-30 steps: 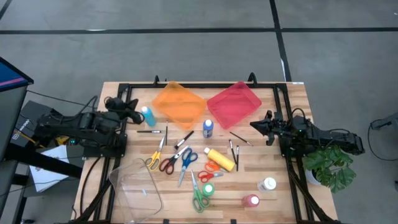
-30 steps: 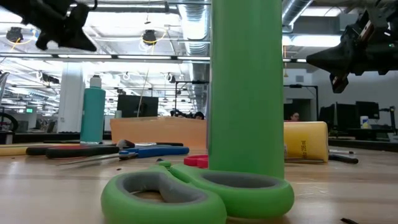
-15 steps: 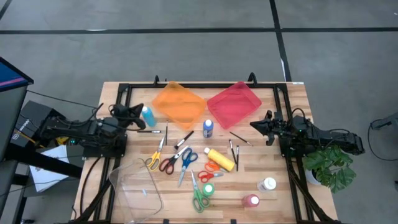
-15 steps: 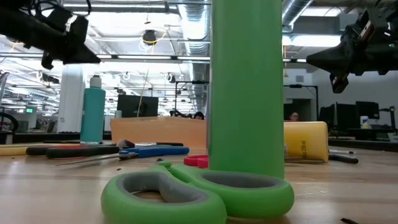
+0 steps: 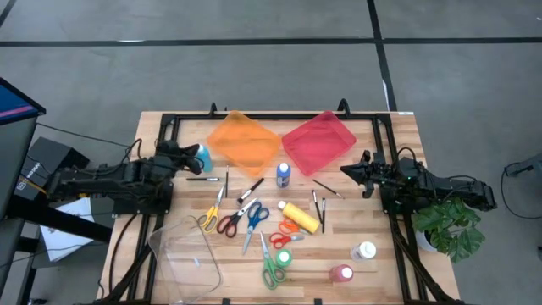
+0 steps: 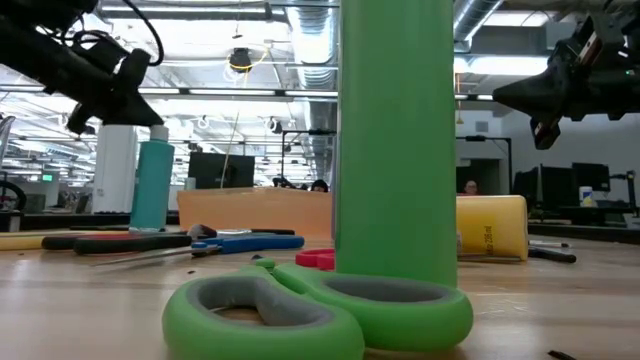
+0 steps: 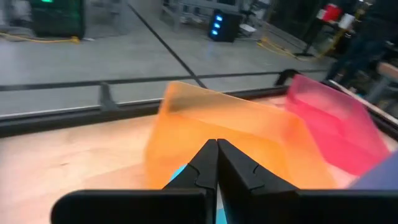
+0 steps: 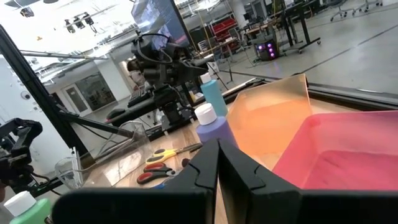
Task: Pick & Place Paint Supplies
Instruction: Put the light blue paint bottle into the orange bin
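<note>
Fingers pressed together and empty, the left gripper [image 5: 193,153] hangs just beside the upright blue paint bottle [image 5: 202,158] at the table's [image 5: 373,229] left rear, next to the orange tray [image 5: 244,141]. That bottle stands directly ahead, nearer this arm; the right gripper [image 5: 345,170], likewise closed and empty, waits well apart.
</note>
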